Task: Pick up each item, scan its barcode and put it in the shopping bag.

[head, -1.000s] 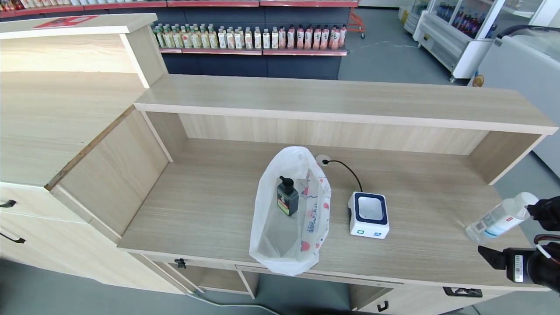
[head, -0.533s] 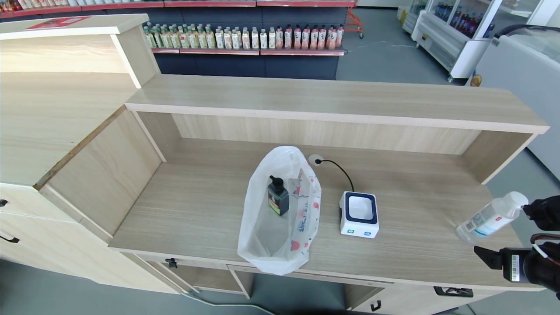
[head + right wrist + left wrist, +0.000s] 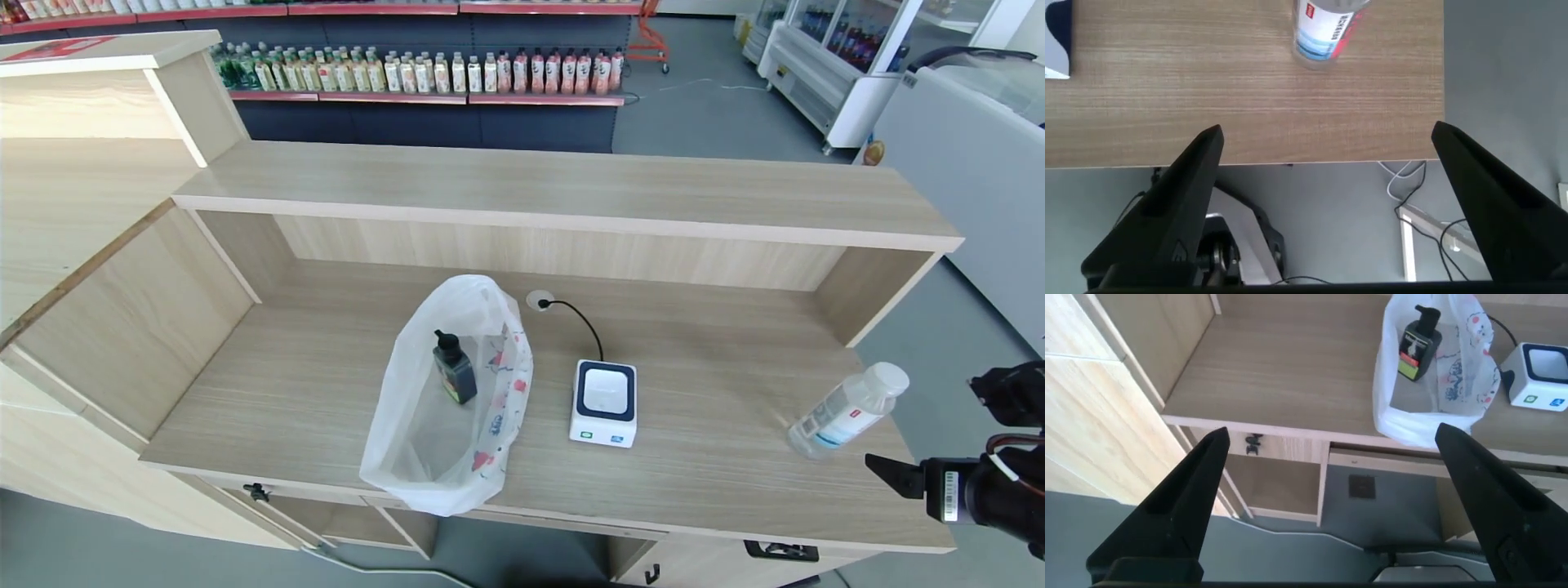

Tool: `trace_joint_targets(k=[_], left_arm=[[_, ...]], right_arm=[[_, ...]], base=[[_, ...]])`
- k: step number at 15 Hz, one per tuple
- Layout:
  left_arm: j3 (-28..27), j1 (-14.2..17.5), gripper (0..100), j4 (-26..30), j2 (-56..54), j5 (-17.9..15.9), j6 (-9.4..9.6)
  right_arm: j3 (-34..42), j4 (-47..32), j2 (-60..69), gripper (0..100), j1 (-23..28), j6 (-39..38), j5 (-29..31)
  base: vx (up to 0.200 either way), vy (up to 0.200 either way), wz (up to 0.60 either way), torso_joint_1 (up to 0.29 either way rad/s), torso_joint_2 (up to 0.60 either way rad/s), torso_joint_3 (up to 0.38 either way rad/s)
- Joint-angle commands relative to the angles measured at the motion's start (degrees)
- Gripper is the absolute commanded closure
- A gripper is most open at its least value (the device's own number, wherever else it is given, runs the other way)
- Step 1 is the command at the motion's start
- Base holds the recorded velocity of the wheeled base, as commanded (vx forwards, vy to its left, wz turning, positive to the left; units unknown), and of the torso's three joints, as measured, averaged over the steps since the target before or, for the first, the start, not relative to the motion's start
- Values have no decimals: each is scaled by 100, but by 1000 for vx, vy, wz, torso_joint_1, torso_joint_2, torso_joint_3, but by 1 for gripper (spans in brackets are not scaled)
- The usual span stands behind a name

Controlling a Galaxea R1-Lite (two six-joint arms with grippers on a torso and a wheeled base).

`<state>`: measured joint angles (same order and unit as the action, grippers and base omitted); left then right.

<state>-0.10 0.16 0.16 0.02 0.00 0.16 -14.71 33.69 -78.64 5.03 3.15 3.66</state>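
Pale wood-grain counter [image 3: 718, 343] is carrying everything in play. White plastic shopping bag [image 3: 424, 425] is sitting open near the middle of the front edge, its lip hanging slightly over. Dark pump bottle [image 3: 454, 371] is standing upright inside it. Scanner [image 3: 605, 402], white with a dark frame, is sitting just beside the bag on its right-hand side, window facing up, with its cable [image 3: 581, 320] running toward the back wall.

Clear bottle [image 3: 845, 408] with a white cap is standing upright near the counter's right end, toward the front-right corner, well apart from the scanner and touching neither gripper.

Right gripper [image 3: 1327, 135] is hovering at the front edge by that corner, fingers spread wide and holding nothing, the clear bottle standing just ahead of it. Left gripper [image 3: 1333, 433] is hanging off the front-left corner, fingers likewise spread wide and empty, the bag off to one side.

Progress, as a judgement: one item is already bagged, so roughly half is looking done. Whether it was scanned cannot be told. The clear bottle is waiting for all three steps: grasp, barcode over the scanner window, drop into the bag. No other loose items are showing on the counter.
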Motion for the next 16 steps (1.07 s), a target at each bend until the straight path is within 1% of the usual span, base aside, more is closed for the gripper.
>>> trace_joint_targets(k=[1, 4, 6, 8, 10, 12, 14, 15, 16], left_arm=[[1, 2, 0, 2, -2, 0, 2], [1, 2, 0, 2, -2, 0, 2], [1, 2, 0, 2, -2, 0, 46], [1, 2, 0, 2, -2, 0, 46], [1, 2, 0, 2, -2, 0, 2], [1, 2, 0, 2, -2, 0, -16], [1, 2, 0, 2, -2, 0, -16], [1, 2, 0, 2, -2, 0, -16], [1, 2, 0, 2, -2, 0, -16]], right_arm=[[21, -3, -20, 0, -11, 2, -5], [65, -3, 33, 0, -90, -104, -120], [56, -3, 51, 0, -143, -121, -128], [48, -3, 59, 0, -310, -341, -128], [65, -3, 51, 0, -407, -402, -128], [162, 6, 51, 0, -530, -446, -137], [197, 6, 42, 0, -644, -684, -137], [206, 6, 16, 0, -855, -912, -120], [197, 6, -20, 0, -899, -974, -120]], base=[[0, -200, 0, 2, 7, 7], [0, -200, 0, 2, 2, 2], [0, -200, 0, -2, 2, 2], [0, -200, 0, 5, 2, 0], [0, -200, 0, 0, 0, 5], [0, 0, 0, 0, 0, 0], [0, 0, 0, 0, 0, 0], [0, 0, 0, 0, 0, 0], [0, 0, 0, 0, 0, 0]])
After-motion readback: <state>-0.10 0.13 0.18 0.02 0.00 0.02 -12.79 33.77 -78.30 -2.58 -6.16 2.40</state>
